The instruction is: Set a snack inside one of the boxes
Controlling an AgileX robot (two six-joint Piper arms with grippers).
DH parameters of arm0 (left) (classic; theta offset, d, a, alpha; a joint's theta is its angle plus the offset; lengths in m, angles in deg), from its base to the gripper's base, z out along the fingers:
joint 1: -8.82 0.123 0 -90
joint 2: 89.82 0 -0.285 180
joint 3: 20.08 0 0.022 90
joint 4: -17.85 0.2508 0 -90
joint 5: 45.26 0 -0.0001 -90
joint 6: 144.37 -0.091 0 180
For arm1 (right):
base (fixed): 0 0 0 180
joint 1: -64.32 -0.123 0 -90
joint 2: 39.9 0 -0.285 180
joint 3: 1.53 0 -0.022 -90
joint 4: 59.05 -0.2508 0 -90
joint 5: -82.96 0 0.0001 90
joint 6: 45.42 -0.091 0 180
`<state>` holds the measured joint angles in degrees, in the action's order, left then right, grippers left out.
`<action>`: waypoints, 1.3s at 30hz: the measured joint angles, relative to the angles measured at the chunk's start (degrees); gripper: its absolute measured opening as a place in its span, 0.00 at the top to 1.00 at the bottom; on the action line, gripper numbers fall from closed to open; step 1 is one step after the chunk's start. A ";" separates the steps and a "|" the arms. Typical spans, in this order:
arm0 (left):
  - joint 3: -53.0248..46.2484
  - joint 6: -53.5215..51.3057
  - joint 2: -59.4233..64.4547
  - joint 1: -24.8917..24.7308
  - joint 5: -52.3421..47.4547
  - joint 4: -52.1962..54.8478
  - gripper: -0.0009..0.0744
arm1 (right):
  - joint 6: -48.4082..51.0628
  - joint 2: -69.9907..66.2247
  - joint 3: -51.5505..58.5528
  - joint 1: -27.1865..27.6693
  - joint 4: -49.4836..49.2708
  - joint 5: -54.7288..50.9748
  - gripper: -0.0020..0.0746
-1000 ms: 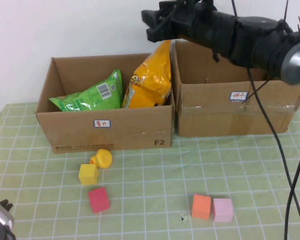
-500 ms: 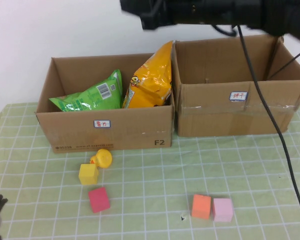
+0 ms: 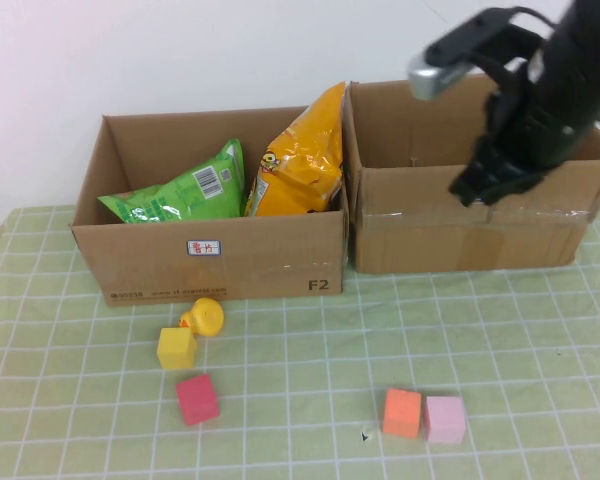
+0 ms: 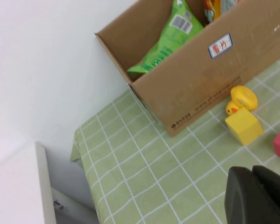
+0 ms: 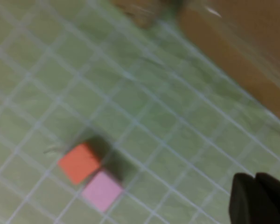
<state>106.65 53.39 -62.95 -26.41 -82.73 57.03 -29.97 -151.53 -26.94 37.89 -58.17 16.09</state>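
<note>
Two snack bags stand in the left cardboard box (image 3: 220,265): a green one (image 3: 185,190) and a yellow one (image 3: 300,160) leaning on its right wall. The green bag (image 4: 170,44) also shows in the left wrist view. The right box (image 3: 470,240) shows no snack inside. My right gripper (image 3: 475,190) hangs over the right box's front wall, shut and holding nothing; in the right wrist view it (image 5: 255,179) is above the green mat. My left gripper (image 4: 252,171) is shut and holding nothing, high over the mat near the table's left corner, outside the high view.
Toys lie in front of the boxes: a yellow duck (image 3: 205,317), a yellow cube (image 3: 177,348), a red cube (image 3: 197,399), an orange cube (image 3: 402,412) and a pink cube (image 3: 445,419). The table's left edge (image 4: 81,154) is close to my left gripper.
My right arm swung from above the yellow bag to the right and down to the right box's front, and its jaws closed on nothing. My left arm slipped out of the high view.
</note>
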 joint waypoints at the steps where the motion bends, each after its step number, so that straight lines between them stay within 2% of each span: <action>1: 0.00 0.05 -0.46 0.00 -0.12 0.00 0.99 | -1.70 1.64 2.85 0.12 1.25 2.29 0.96; 10: -1.63 0.77 -6.75 0.00 0.06 -0.89 0.99 | -8.94 21.90 35.99 0.12 3.94 26.42 0.96; 14: -4.26 1.07 -10.45 0.00 4.14 -1.35 0.99 | -7.17 35.59 52.22 -0.13 3.97 32.19 0.96; 17: -4.60 1.20 -11.40 0.00 5.70 -1.47 0.99 | -6.65 45.22 59.17 -0.21 4.00 32.57 0.96; 29: -5.08 3.11 -11.40 0.00 6.44 0.72 0.99 | -6.74 83.33 73.49 -0.21 5.29 32.47 0.96; 33: -5.08 4.15 -11.40 0.00 6.66 1.76 0.99 | -7.83 88.28 76.79 -0.21 5.44 32.26 0.96; 39: -5.08 4.24 -11.40 0.00 6.88 2.49 0.99 | -8.02 88.86 79.48 -0.21 5.44 33.11 0.96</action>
<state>101.57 57.63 -74.35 -26.41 -75.85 59.52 -37.99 -62.67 52.54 37.68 -52.74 49.20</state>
